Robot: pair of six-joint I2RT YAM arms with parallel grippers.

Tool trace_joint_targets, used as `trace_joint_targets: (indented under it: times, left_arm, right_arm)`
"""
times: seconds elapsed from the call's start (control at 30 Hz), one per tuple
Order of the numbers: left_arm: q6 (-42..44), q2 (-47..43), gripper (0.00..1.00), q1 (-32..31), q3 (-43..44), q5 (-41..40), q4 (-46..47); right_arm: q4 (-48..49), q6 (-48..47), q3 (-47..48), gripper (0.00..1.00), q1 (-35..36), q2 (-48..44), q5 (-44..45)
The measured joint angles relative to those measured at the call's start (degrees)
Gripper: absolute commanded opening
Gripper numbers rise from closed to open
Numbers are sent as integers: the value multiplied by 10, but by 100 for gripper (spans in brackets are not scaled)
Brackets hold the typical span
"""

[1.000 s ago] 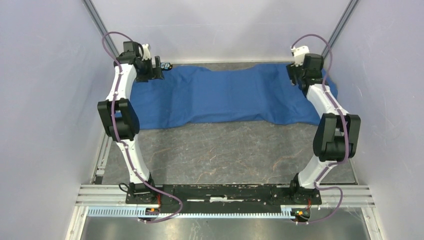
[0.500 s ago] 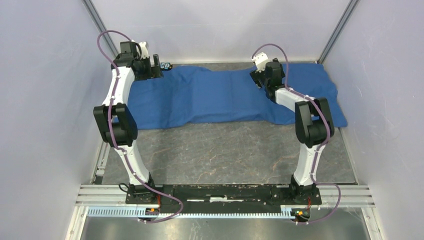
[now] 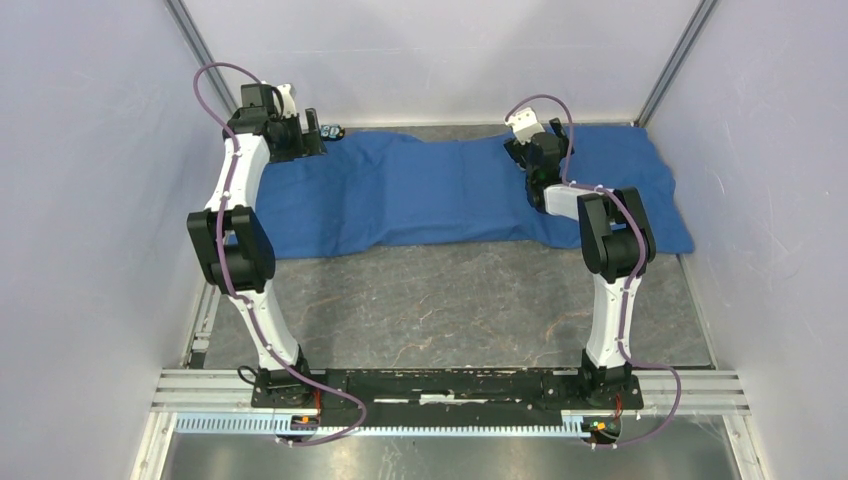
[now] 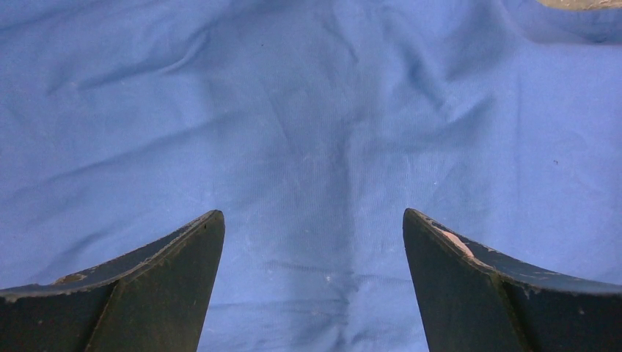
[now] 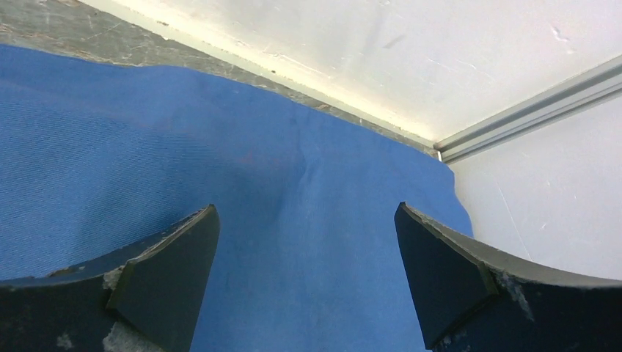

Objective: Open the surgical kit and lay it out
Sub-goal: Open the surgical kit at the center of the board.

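At upper left, my left claw point(image 4: 312, 220) stays wide and empty over the blue cloth wrap point(image 3: 430, 195), which is spread across the upper frame. My right claw point(image 5: 304, 209), also wide and empty, has shifted left over the wrap's right half.

Soft, even light is filling the enclosure, and the pale walls point(image 3: 90, 200) are reflecting it. Only faint shadows are falling on the blue cloth point(image 3: 430, 195). The wrist views are showing its weave sharply, while the dark fingers point(image 4: 147, 293) (closest to the lens) are blurring slightly.
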Motion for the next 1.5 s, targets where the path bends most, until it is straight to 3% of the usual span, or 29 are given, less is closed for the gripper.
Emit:
trace_joint_targets:
  times: [0.5, 0.7, 1.5]
  left_arm:
    - [-2, 0, 98, 0, 0, 0, 3]
    - [-2, 0, 98, 0, 0, 0, 3]
    - [-2, 0, 99, 0, 0, -2, 3]
  right_arm:
    - [56, -8, -37, 98, -10, 0, 19]
    - [49, -18, -94, 98, -34, 0, 31]
    - [37, -7, -101, 98, -146, -5, -26]
